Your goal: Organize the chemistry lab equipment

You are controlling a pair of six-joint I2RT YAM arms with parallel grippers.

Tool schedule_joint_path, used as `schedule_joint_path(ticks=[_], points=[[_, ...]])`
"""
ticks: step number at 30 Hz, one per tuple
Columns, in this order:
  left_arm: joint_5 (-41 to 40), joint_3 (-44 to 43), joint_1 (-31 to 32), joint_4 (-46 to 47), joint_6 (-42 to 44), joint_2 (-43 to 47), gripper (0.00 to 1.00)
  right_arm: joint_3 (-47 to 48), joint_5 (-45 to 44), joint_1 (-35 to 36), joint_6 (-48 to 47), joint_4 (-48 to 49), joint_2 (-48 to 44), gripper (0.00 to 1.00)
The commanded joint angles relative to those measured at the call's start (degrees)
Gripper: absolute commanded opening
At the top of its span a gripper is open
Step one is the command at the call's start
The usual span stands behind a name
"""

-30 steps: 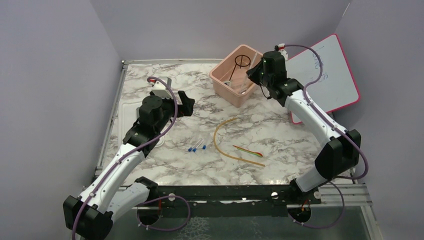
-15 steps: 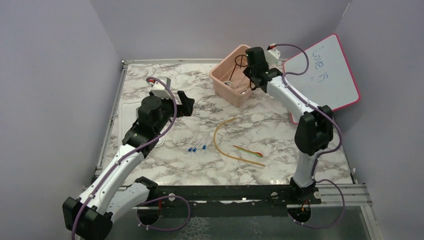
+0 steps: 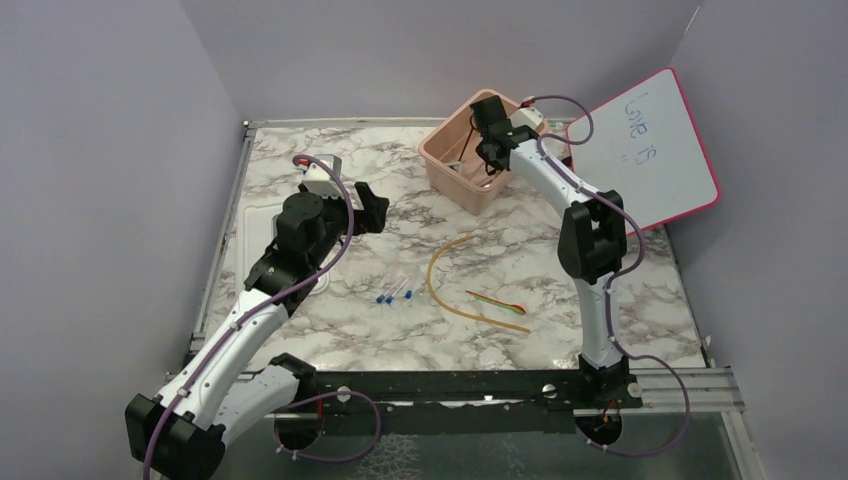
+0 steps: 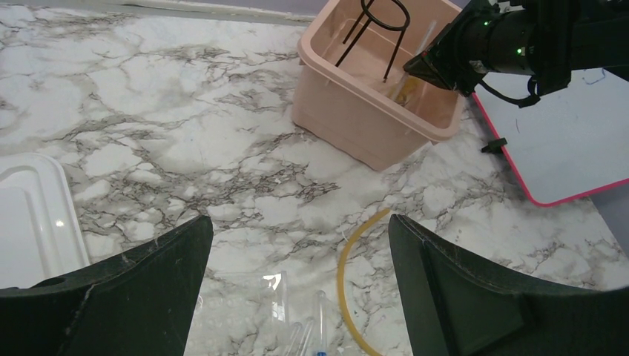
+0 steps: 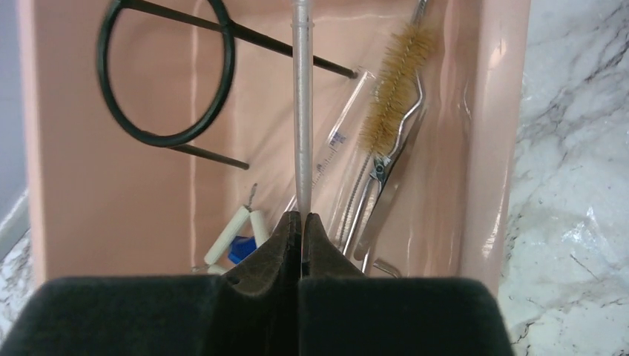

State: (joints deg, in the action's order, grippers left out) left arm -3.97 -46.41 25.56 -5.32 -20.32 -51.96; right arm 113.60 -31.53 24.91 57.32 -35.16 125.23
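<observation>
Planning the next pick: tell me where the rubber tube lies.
In the top view the rubber tube curves on the table, blue-tipped pieces to its left, spatula to its right.

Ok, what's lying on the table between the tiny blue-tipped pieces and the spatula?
The long tan rubber tube. Its curve runs across the marble between the tiny blue-tipped pieces and the spatula. The top external view shows this best.

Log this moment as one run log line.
right gripper: shut on pipette, over pink bin | left gripper: open, above table | rubber tube: on table
</observation>
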Motion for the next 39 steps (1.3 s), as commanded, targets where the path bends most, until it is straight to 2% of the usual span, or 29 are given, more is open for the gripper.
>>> schedule_joint_path(ticks=[1,6,11,14,19,23,24,27,30,39], points=[[0.7,0.6,-0.3,1.7,0.3,1.1,0.91,2.5,-2.1,-0.7,4.6,-5.8,3.0,0.04],[0.5,0.6,-0.3,1.7,0.2,1.2,0.91,3.0,-1.9,-0.9,3.8,-5.1,4.3,0.13],[2.2,0.7,-0.3,2.4,0.6,1.1,0.91,2.1,-0.7,-1.0,0.9,-2.9,1.7,0.36],[2.9,0.7,-0.3,2.7,0.7,1.1,0.91,0.5,-0.4,-0.9,-0.5,-1.1,-1.4,0.40],[3.0,0.8,-0.3,2.7,0.9,1.0,0.91,-3.5,2.6,-0.9,-5.5,2.7,-7.7,0.41],[3.8,1.0,-0.3,2.8,1.6,0.5,0.91,-11.8,9.9,-0.9,-14.6,9.5,-16.1,0.42],[3.9,0.8,-0.3,2.6,1.6,0.2,0.91,-14.9,14.3,-1.0,-17.8,12.5,-18.7,0.42],[3.9,0.5,-0.3,2.2,2.1,-0.5,0.93,-23.9,21.0,-1.0,-23.9,14.8,-26.2,0.43],[6.0,0.3,-0.3,1.9,2.5,-1.3,0.99,-32.7,25.1,-0.9,-27.9,14.5,-33.6,0.44],[16.5,1.9,-0.3,6.2,0.6,-4.3,0.99,-55.4,34.6,-0.3,-36.1,9.0,-50.3,0.52]])
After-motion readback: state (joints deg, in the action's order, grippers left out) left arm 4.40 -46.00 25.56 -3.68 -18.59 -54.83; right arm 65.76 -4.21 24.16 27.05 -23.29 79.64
